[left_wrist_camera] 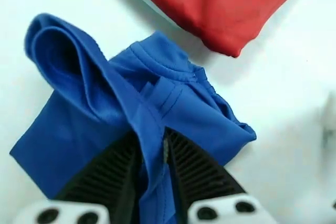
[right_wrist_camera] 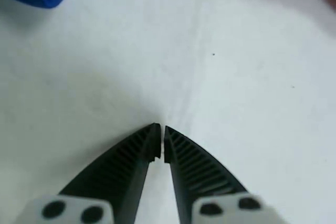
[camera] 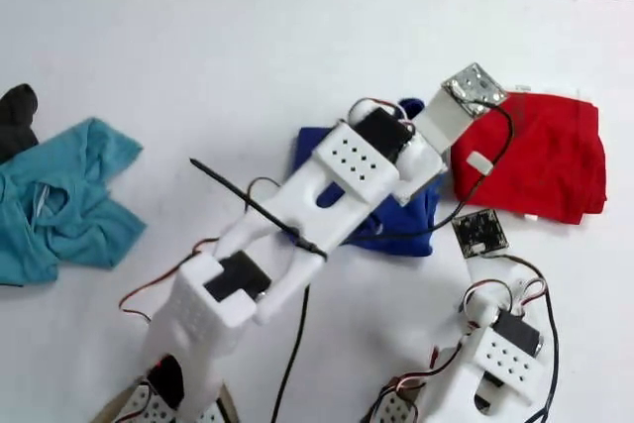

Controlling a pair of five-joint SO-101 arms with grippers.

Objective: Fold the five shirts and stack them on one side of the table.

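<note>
Left gripper (left_wrist_camera: 152, 145): clenched on a raised fold of the blue shirt (left_wrist_camera: 79, 93).
Right gripper (right_wrist_camera: 161, 132): jaws pressed together, gripping nothing, low over bare table (right_wrist_camera: 236, 66).
Blue shirt: bunched mid-table under left arm; collar toward red shirt (left_wrist_camera: 220, 3); long axis not determinable.
Red shirt: folded flat, just beside blue shirt, toward table's right side.
Teal shirt (camera: 69, 195): crumpled, far left, well apart; just beside dark garment (camera: 18, 116).

On the white table (camera: 198, 56), a plain blue shirt (left_wrist_camera: 79, 129) is seen by a plain red shirt (camera: 540, 156); at left, a teal shirt (camera: 69, 195) and a seemingly black garment (camera: 18, 116). The left end effector (left_wrist_camera: 152, 137) and right end effector (right_wrist_camera: 161, 129) are black-fingered, white-bodied.
</note>
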